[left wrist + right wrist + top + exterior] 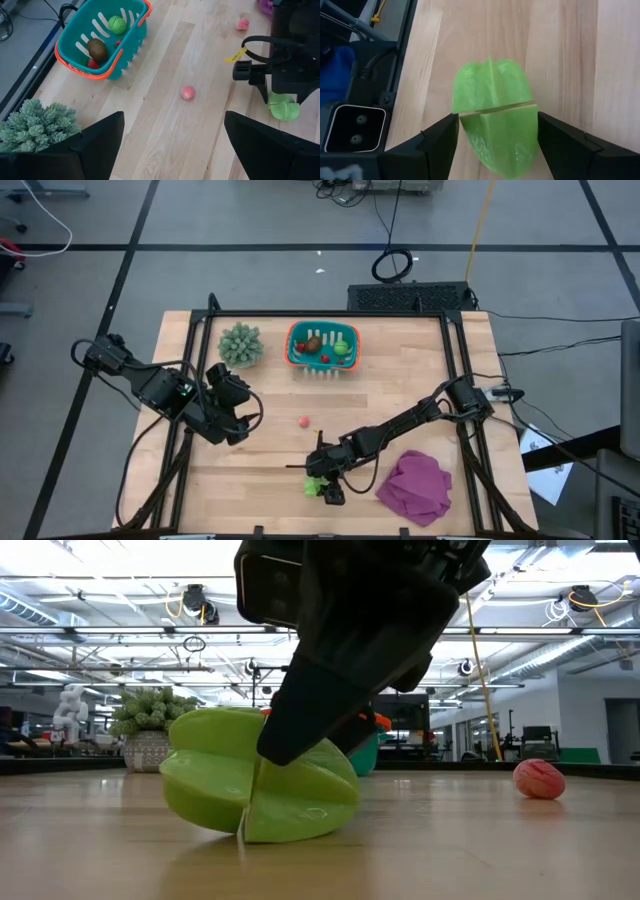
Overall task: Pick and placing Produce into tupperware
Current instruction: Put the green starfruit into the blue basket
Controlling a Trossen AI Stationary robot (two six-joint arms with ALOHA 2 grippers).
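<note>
A light-green ribbed produce piece lies on the wood near the table's front edge. My right gripper is open and slants down over it, one finger on each side. A small red piece lies mid-table, and a second one lies farther off. The teal tupperware stands at the far middle and holds a brown oval, a green ball and red bits. My left gripper hangs open above the table's left part, holding nothing. My right gripper has its fingers close against the two long sides of the green piece, coming from above at a slant. Whether they touch it I cannot tell. The piece rests on the table.
A spiky grey-green plant stands left of the tupperware. A magenta cloth lies at the front right beside my right arm. Bare wood stretches between the red piece and the tupperware.
</note>
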